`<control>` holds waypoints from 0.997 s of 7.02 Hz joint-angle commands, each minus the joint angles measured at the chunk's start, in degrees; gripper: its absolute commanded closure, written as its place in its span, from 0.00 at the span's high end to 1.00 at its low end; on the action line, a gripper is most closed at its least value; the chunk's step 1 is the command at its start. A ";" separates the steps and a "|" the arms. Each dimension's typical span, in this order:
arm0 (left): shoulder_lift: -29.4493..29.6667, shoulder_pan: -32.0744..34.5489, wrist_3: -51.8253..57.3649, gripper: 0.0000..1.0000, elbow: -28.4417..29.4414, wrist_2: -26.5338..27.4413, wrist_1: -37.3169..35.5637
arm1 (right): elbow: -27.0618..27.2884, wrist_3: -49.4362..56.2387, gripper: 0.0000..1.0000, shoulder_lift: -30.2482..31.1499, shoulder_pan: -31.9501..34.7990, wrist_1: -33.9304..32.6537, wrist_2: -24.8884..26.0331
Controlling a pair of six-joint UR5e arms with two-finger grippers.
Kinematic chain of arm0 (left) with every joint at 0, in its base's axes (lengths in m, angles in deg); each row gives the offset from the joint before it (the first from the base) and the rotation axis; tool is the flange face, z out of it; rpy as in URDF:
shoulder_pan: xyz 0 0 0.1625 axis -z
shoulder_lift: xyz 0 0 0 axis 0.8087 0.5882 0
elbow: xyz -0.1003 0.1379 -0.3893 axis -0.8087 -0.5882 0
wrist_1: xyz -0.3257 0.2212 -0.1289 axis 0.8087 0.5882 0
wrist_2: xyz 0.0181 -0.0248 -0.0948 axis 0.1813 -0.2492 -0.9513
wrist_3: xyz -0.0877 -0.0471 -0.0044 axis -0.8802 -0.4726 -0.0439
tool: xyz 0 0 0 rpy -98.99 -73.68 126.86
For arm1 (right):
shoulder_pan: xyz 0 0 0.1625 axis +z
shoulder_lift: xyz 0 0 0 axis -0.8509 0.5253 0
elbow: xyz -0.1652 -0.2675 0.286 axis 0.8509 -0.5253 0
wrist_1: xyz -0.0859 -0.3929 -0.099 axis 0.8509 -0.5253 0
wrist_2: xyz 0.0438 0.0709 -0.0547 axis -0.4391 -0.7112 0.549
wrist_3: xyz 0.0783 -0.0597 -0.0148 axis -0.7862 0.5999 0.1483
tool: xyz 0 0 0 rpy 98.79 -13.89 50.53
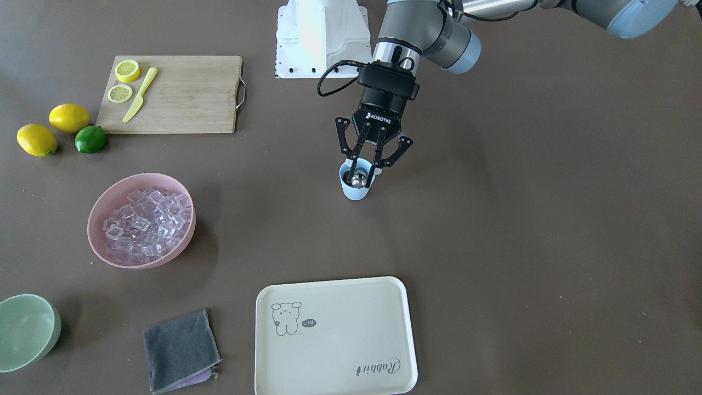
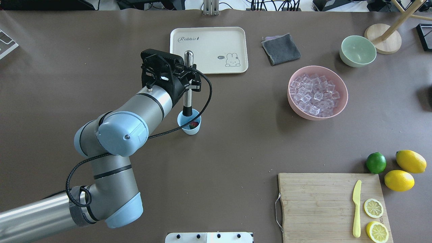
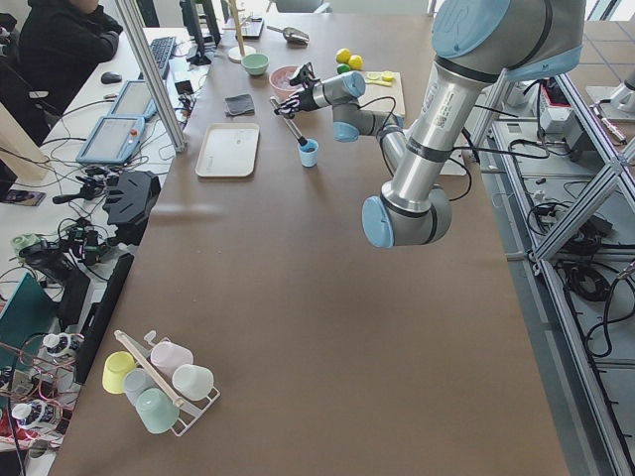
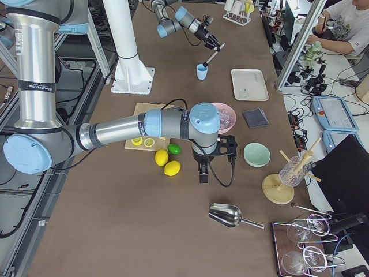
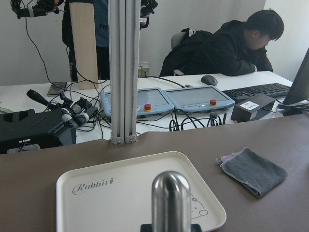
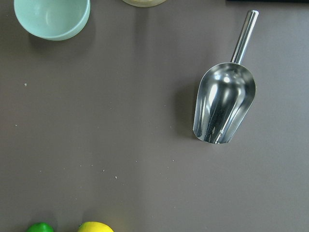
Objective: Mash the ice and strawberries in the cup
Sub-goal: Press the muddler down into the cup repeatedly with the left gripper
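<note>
1. Cup [image 2: 189, 125] upright on the desk [image 2: 236, 152], near the cream tray [image 2: 209, 50], well apart from the pink bowl [image 2: 317, 116].
2. Inside the cup, one red strawberry [image 2: 193, 125] against the wall; any cubes in there not discernible.
3. Ice [image 2: 314, 94] heaped in the pink bowl.
4. Left jaws clamped on a steel muddler [image 2: 188, 84], tilted, its dark lower end down inside the cup.
5. Right jaws low over the desk beside the lemons [image 4: 172, 168], seen only from the side: apart or together, cannot tell.
6. Below the right wrist camera, a metal scoop [image 6: 224, 104] lying on the desk.
</note>
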 commanded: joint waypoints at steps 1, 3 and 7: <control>-0.48 -0.23 -0.23 0.00 0.06 -0.17 0.21 | -0.26 0.00 0.99 -0.73 -0.10 -0.17 0.03; -0.57 -1.46 -0.40 0.00 0.15 0.18 0.21 | -1.31 0.00 0.99 -1.26 -0.53 -0.08 0.29; 0.13 -1.82 -0.32 0.00 2.34 0.36 0.21 | -1.93 0.09 0.99 -1.44 -0.71 -0.08 0.04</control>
